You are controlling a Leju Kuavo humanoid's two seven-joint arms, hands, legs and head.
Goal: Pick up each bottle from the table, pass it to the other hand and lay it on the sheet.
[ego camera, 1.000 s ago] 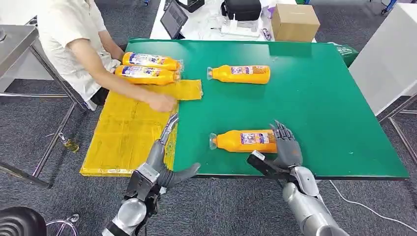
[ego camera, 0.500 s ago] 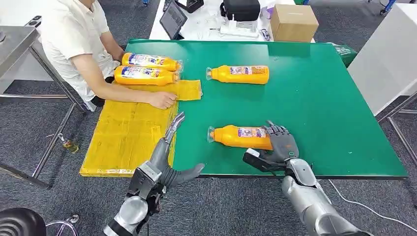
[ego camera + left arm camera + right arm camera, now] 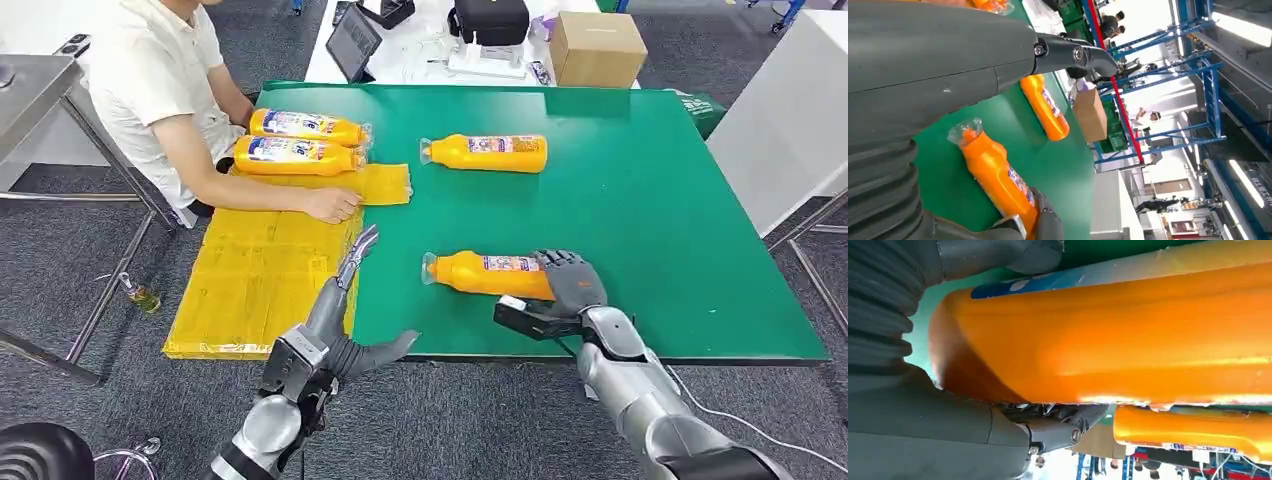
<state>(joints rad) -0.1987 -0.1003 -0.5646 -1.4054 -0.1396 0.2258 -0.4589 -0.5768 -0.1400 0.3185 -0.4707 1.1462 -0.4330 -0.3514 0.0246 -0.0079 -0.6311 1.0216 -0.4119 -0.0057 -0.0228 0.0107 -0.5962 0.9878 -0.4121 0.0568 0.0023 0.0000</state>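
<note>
Near bottle (image 3: pixel 487 276): laid on its side on the green tabletop (image 3: pixel 650 200), gripped at its base by the right hand (image 3: pixel 565 290). Left hand (image 3: pixel 340 320): held empty, fingers spread, over the yellow sheet (image 3: pixel 250 280) edge. Two bottles (image 3: pixel 300 140) are laid on the sheet.

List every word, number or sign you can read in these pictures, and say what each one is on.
No text can be read.
Near bottle, held by the right robot hand: label print too blurred.
Far bottle: label too small.
Two bottles on the yellow sheet and: blue and white labels, lettering illegible.
Cardboard box: no readable marking.
</note>
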